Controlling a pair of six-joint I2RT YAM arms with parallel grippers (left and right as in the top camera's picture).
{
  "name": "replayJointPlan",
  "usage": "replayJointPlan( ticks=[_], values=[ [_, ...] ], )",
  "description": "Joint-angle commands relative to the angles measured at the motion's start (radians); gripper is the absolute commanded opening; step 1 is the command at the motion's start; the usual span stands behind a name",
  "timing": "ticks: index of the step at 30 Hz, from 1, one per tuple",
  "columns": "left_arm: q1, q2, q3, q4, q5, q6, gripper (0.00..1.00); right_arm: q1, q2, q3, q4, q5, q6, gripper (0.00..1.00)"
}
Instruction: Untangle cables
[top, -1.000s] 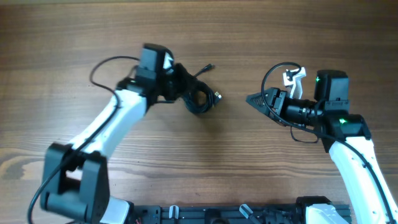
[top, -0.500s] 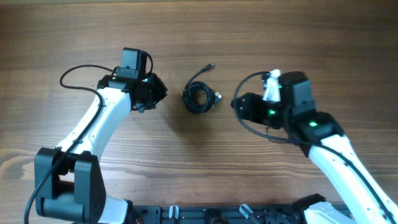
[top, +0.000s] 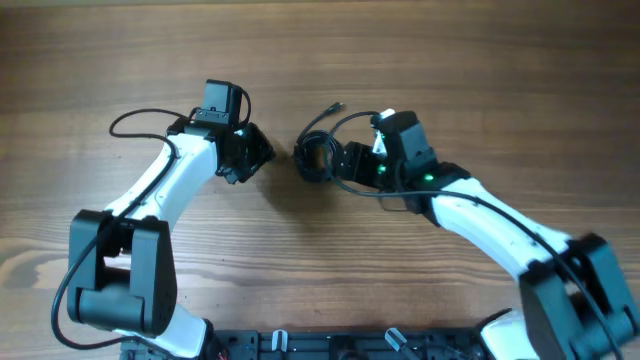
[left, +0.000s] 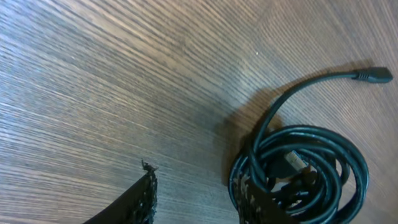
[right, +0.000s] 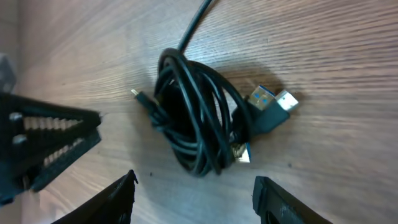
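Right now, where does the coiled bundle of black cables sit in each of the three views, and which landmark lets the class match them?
Overhead: the coiled cable bundle lies near the centre, slightly high.
Left wrist: the bundle fills the lower right corner.
Right wrist: the bundle lies in the middle.
Shared landmark: the loose strand leaving the coil, seen upper right in the left wrist view and running off the top edge in the right wrist view.

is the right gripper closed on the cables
No, the right gripper is open, and the cables lie loose on the table, just in front of it.
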Motion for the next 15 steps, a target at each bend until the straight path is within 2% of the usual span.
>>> replayJointPlan(
  ticks=[1, 4, 6, 8, 11, 15],
  values=[
    [0.032, 0.011, 0.002, -0.011, 0.075, 0.016, 0.45, 0.031, 0.1, 0.016, 0.068, 0.017, 0.046, 0.63],
    [0.078, 0.011, 0.002, -0.015, 0.156, 0.016, 0.45, 0.055, 0.159, 0.016, 0.119, 0.017, 0.047, 0.63],
    [0.105, 0.011, 0.002, -0.015, 0.185, 0.016, 0.45, 0.063, 0.177, 0.016, 0.123, 0.023, 0.047, 0.58],
    [0.126, 0.012, 0.002, -0.015, 0.204, 0.016, 0.45, 0.064, 0.179, 0.016, 0.122, 0.035, 0.046, 0.52],
    [0.146, 0.013, 0.002, -0.015, 0.267, 0.016, 0.47, 0.064, 0.179, 0.016, 0.124, 0.088, 0.048, 0.35],
    [0.179, 0.013, 0.002, -0.014, 0.438, 0.016, 0.55, 0.064, 0.179, 0.016, 0.121, 0.188, 0.118, 0.34]
  ],
)
